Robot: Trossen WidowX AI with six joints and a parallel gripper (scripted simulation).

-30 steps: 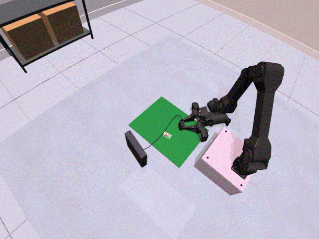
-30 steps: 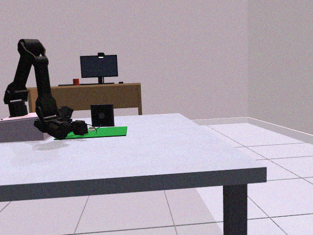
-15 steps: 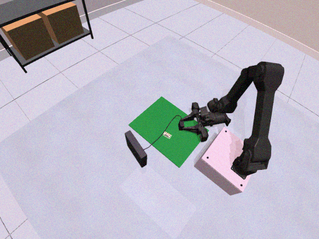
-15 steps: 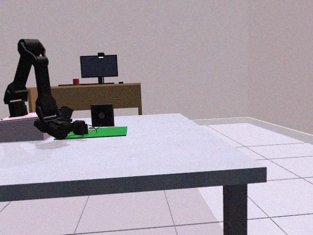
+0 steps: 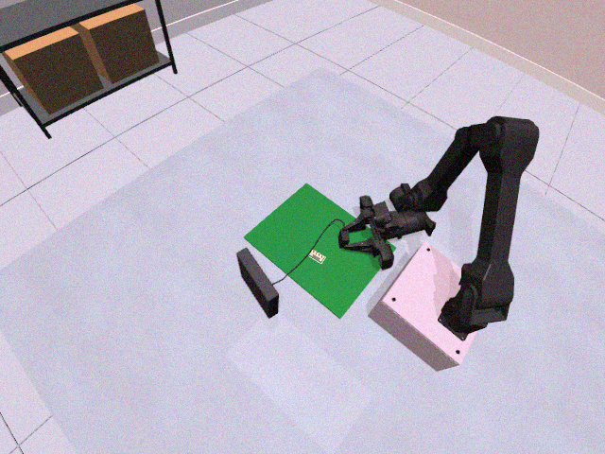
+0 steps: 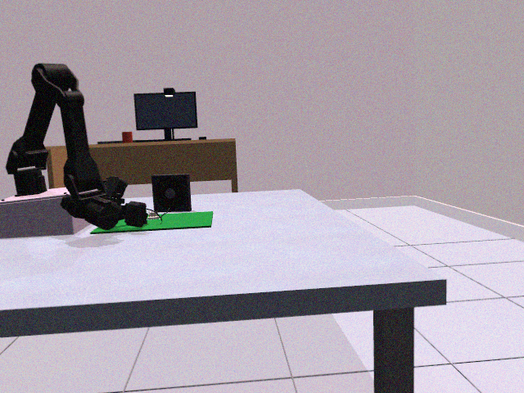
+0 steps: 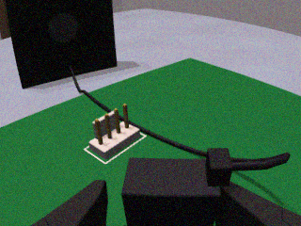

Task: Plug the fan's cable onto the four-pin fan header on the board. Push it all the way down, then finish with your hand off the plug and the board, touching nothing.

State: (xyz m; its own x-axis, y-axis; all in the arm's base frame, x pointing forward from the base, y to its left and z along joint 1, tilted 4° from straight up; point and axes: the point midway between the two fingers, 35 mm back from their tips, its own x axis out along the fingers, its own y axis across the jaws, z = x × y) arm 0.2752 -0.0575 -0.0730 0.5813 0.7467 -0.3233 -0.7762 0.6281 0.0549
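Black plug (image 7: 165,181), its underside cut off in wrist view, sits between released fingers (image 5: 343,238) (image 6: 136,214).

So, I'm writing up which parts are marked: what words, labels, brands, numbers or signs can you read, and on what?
None: no readable text shows in any view.
Fan: no lettering seen.
Green board: only a white outline around the header, no characters.
Monitor: screen dark, no text.
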